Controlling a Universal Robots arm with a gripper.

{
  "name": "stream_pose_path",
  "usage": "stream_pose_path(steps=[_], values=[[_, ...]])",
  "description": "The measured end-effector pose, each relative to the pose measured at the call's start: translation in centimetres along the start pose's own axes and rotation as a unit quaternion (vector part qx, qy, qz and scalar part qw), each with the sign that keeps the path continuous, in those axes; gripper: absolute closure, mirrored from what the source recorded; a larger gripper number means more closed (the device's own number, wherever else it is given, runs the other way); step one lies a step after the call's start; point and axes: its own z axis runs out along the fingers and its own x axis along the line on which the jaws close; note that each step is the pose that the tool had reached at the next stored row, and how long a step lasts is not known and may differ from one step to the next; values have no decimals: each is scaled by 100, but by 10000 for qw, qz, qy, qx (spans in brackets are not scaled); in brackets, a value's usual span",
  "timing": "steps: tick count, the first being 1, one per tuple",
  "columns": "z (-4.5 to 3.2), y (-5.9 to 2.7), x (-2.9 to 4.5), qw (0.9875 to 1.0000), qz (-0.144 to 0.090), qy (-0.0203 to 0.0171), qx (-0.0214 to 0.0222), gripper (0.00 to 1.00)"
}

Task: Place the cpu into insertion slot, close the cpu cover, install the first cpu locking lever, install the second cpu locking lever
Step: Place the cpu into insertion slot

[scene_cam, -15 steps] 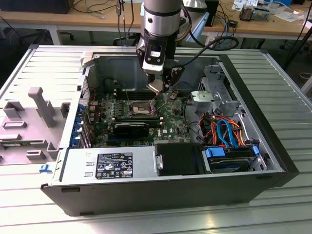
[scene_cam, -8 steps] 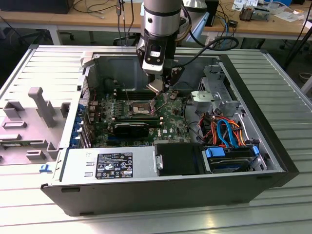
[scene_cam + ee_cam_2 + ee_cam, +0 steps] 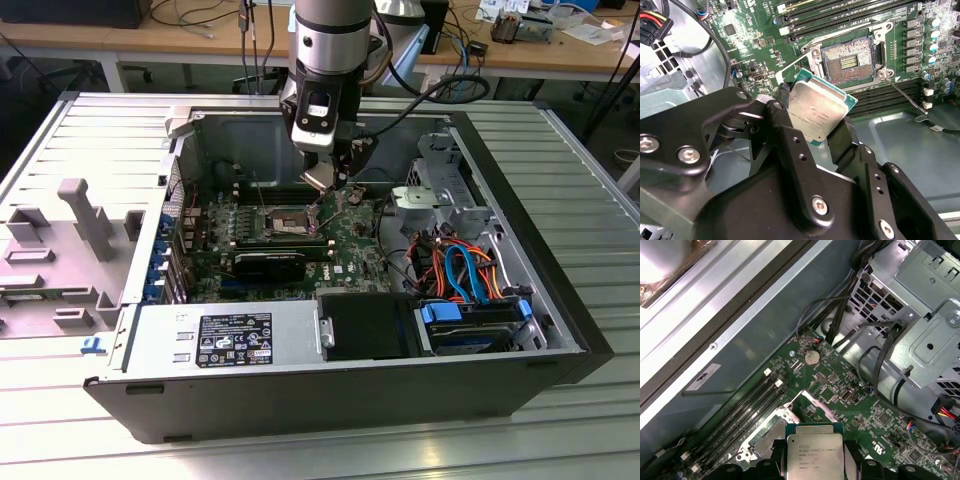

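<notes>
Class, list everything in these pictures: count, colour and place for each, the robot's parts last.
computer case: one, black and grey, open on the metal table
circuit board: one, green, inside the case
insertion slot: one, dark with silver rim, on the board
cpu: one, silver-topped, held above the board near the slot
power supply: one, silver, inside the case
cables: several, orange, blue, red, exterior view's right
coin battery: one, silver, on the board
gripper: one, black, shut on the cpu

Open computer case (image 3: 330, 405) (orange, blue cables (image 3: 462, 268) inside).
</notes>
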Motion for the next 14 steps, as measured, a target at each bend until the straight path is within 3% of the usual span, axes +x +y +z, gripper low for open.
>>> stream_pose_path(steps=[14], values=[[0, 0, 0, 10000, 69, -6, -1, 45]])
